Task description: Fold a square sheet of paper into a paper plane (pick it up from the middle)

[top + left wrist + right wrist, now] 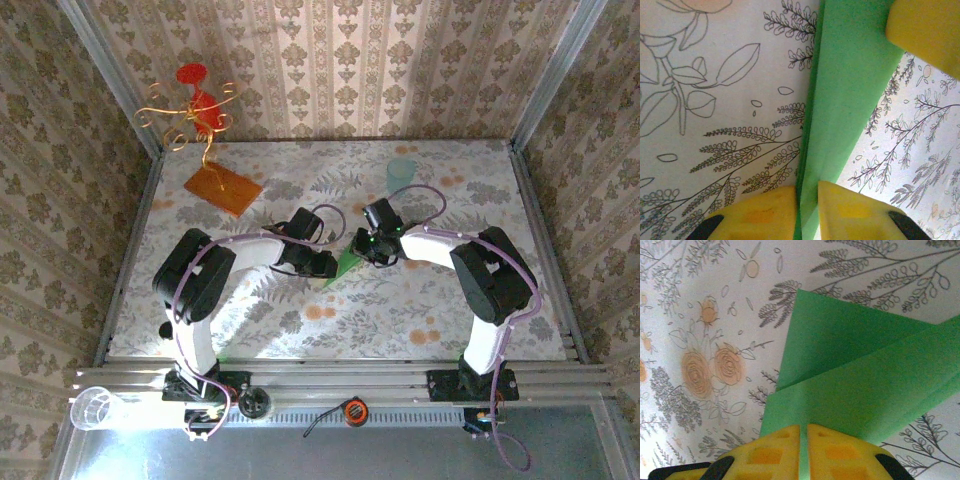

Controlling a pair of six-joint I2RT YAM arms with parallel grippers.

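From above, a clear cup (95, 408) stands upright at the far 8 o'clock corner, off the flowered tablecloth (430, 300) and beside the metal rail. At 10 o'clock an orange-brown board (222, 188) lies flat on the cloth, with a gold wire ornament (200, 108) with red parts rising from it. The left arm (195, 275) bends in from 7 o'clock toward the middle. There the left gripper (807, 212) is partly open around the paper plane's edge; its wrist camera shows the two yellow fingers (765, 212) nearly meeting, with the folded green edge upright between them. Another yellow pad (927, 30) sits against the green sheet at 1 o'clock in that view. The plane is a narrow green dart in the middle of the table, between the two grippers, its point toward 7 o'clock. Just at its 2 o'clock side, the right gripper (803, 452) is clamped on it, a thin green strip squeezed in the slit between its fingers and two folded layers fanning out beyond. A teal cup (401, 172) stands upright at 1 o'clock, apart from both grippers. The right arm (490, 280) curves in from 5 o'clock.
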